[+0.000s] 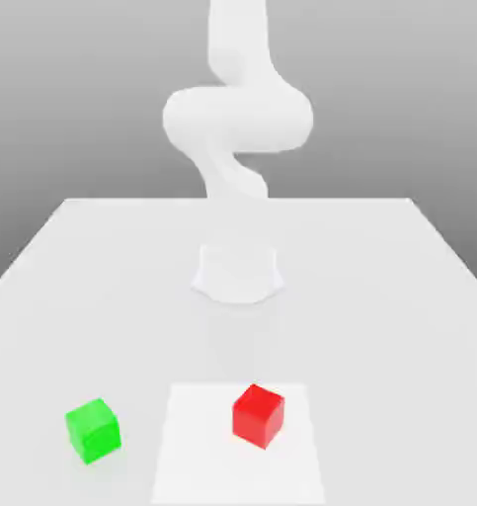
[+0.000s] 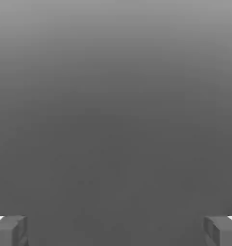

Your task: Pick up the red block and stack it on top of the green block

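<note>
The red block (image 1: pixel 258 416) sits on a pale square patch (image 1: pixel 183 455) of the tabletop (image 1: pixel 84 277), with the green block (image 1: pixel 93 430) apart toward the exterior view's left. The fingers (image 2: pixel 9 230) stand spread wide, nothing between them, neither block near.

A: Note the red block (image 1: pixel 257 416): smooth, matt faces, flat colour, no grain or print. You could take it for plain plastic.

B: Same finish on the green block (image 1: pixel 93 430)?

A: Same. Smooth and matt, no shine on any face. The table (image 1: pixel 400 296) reads as a matt white surface, featureless; a paler smooth panel (image 1: pixel 198 445) lies under the red block.

B: And the arm?

A: Arm (image 1: pixel 237 114): smooth white shell, soft sheen. Fingertips (image 2: pixel 9 230): dull grey, matt, flat-faced, metal or plastic unclear.
</note>
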You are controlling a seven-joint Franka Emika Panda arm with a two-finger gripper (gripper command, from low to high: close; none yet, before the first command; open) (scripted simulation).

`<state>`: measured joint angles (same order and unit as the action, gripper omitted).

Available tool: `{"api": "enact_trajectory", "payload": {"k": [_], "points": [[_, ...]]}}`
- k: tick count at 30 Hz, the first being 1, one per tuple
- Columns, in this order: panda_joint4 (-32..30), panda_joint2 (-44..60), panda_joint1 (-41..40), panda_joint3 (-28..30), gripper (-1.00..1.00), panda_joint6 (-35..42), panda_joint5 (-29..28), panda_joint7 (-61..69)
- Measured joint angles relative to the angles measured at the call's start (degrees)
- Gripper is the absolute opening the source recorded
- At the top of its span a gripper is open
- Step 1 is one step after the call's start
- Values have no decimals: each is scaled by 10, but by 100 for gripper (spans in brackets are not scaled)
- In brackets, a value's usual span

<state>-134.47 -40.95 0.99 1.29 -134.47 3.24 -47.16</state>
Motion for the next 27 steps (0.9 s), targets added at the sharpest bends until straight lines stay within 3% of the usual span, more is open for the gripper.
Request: {"api": "enact_trajectory", "payload": {"k": [7,12,16,21,27], "points": [[-82,161,27,11,0,-82,81,-57],[-139,270,31,-9,0,-142,100,-124],[-186,349,23,-29,0,-194,70,-208],[-229,431,19,-22,0,-257,-27,-338],[-220,512,25,-16,0,-326,-42,-353]]}}
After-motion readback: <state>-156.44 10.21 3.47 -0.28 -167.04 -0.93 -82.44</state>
